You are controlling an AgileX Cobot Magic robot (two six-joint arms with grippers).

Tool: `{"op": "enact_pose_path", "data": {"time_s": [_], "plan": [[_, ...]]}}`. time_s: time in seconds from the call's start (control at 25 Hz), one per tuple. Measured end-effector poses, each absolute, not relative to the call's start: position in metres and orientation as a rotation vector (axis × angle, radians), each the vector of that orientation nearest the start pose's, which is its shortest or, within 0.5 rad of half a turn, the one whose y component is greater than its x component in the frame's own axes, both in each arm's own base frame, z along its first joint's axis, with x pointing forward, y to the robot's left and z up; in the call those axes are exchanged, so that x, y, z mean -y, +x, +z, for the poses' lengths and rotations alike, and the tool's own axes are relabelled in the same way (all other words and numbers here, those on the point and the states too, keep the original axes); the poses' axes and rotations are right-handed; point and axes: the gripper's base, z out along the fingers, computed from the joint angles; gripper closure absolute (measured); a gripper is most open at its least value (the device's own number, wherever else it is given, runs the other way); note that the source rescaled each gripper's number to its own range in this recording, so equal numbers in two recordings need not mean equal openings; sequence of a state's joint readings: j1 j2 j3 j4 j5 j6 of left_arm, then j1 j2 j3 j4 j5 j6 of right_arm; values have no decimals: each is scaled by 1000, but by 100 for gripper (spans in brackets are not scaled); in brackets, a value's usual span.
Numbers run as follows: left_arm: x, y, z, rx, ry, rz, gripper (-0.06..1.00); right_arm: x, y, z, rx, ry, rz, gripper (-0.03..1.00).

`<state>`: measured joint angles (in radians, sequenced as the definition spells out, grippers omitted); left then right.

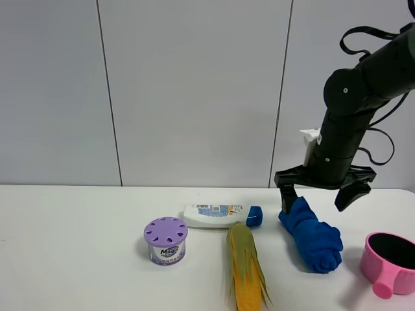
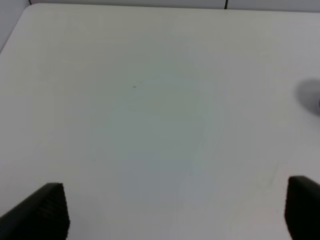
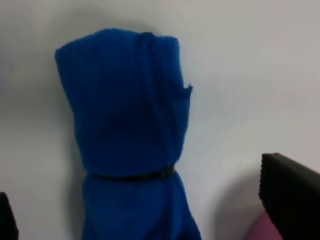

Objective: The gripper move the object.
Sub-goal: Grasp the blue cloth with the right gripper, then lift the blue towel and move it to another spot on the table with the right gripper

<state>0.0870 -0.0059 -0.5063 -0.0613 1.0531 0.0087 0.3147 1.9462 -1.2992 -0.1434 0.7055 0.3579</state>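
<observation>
A blue rolled towel point(image 1: 311, 238), bound by a dark band, lies on the white table point(image 1: 71, 246) at the right. My right gripper point(image 1: 316, 201) is open, its two black fingers hanging just above the towel's far end, one on each side. The right wrist view shows the towel point(image 3: 125, 110) between the spread fingertips point(image 3: 290, 195), with nothing held. My left gripper point(image 2: 172, 210) is open and empty over bare table point(image 2: 150, 100); it does not show in the exterior view.
A purple-lidded tin point(image 1: 165, 241) stands left of centre. A white tube with a blue cap point(image 1: 220, 215) lies behind an ear of corn point(image 1: 246, 269). A pink cup point(image 1: 389, 259) stands at the right edge, close to the towel.
</observation>
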Motion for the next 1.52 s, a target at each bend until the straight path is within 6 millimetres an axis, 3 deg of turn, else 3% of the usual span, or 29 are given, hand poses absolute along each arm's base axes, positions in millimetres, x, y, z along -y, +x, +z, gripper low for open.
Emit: {"op": "enact_pose_path", "data": {"time_s": [0.56, 0.68, 0.8, 0.92, 1.0, 1.12, 1.24, 1.4, 1.52], "plan": [[5, -6, 280, -2022, -76, -12, -6, -116, 383, 120, -2883, -66, -18, -3], [5, -6, 280, -2022, -76, -12, -6, -117, 384, 115, -2879, -69, -15, 1], [5, -6, 280, -2022, -76, -12, -6, -118, 385, 111, -2877, -71, -12, 27], [5, -6, 280, -2022, -76, -12, -6, -118, 386, 110, -2876, -72, -12, 72], [5, -6, 280, -2022, -76, -12, -6, -118, 386, 110, -2876, -72, -12, 96], [5, -6, 280, -2022, -76, -12, -6, -117, 385, 115, -2883, -117, -25, 97], [5, -6, 280, -2022, -76, -12, -6, -117, 388, 144, -2875, -200, -49, 97], [5, -6, 280, -2022, -76, -12, -6, -121, 391, 225, -2794, -312, -35, 97], [5, -6, 280, -2022, -76, -12, -6, -138, 385, 282, -2721, -496, 30, 97]]}}
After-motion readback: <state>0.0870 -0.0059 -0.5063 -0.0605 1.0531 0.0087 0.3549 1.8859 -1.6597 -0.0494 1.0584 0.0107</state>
